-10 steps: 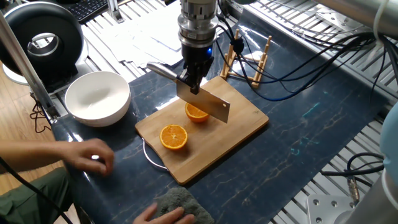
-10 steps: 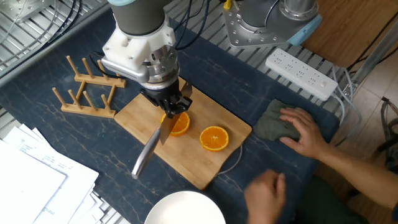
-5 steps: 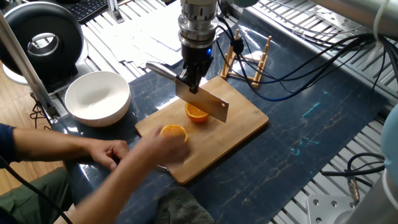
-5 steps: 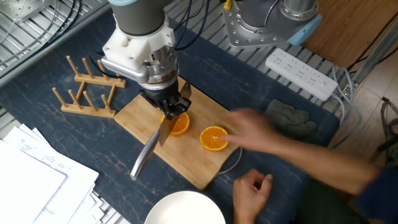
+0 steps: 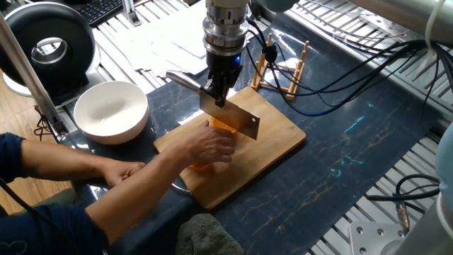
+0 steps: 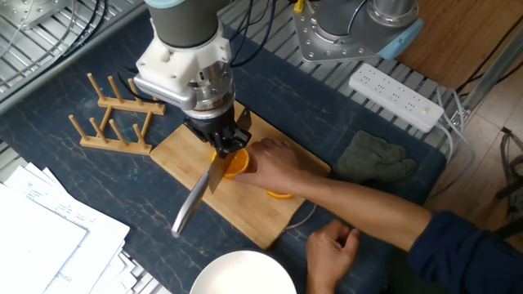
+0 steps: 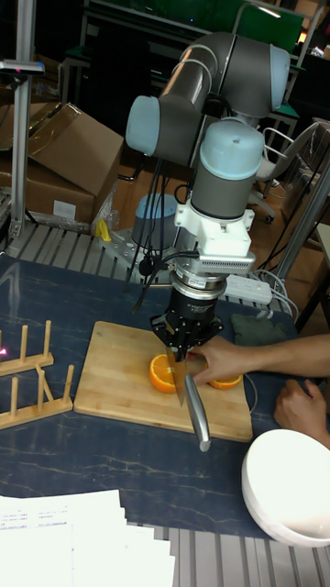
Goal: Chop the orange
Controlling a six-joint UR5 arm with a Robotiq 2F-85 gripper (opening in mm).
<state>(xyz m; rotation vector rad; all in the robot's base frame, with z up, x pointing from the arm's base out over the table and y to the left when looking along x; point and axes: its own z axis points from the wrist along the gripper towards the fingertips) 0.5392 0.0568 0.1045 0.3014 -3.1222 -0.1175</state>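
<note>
My gripper (image 5: 220, 93) (image 6: 222, 140) (image 7: 186, 337) is shut on a cleaver-style knife (image 5: 237, 117) (image 6: 196, 202) (image 7: 194, 411), held just above the wooden cutting board (image 5: 279, 140) (image 6: 173, 147) (image 7: 108, 383). One half of the orange (image 6: 238, 166) (image 7: 162, 373) (image 5: 224, 127) lies cut face up right under the blade. A person's hand (image 5: 209, 146) (image 6: 274, 161) (image 7: 220, 358) lies on the board over the other half of the orange (image 6: 280, 194) (image 7: 226, 382) (image 5: 200, 167), whose edge alone shows. The hand's fingers reach close to the blade.
A white bowl (image 5: 111, 110) (image 6: 245, 273) (image 7: 289, 477) stands beside the board. A wooden peg rack (image 5: 283, 71) (image 6: 110, 122) (image 7: 27, 385) stands off the board's other side. A grey cloth (image 5: 205, 237) (image 6: 372, 159) lies nearby, with a power strip (image 6: 396, 94) behind it.
The person's hand left the cloth, reached onto the board and now covers the nearer orange half, close to the blade. My gripper and the knife have stayed put.
</note>
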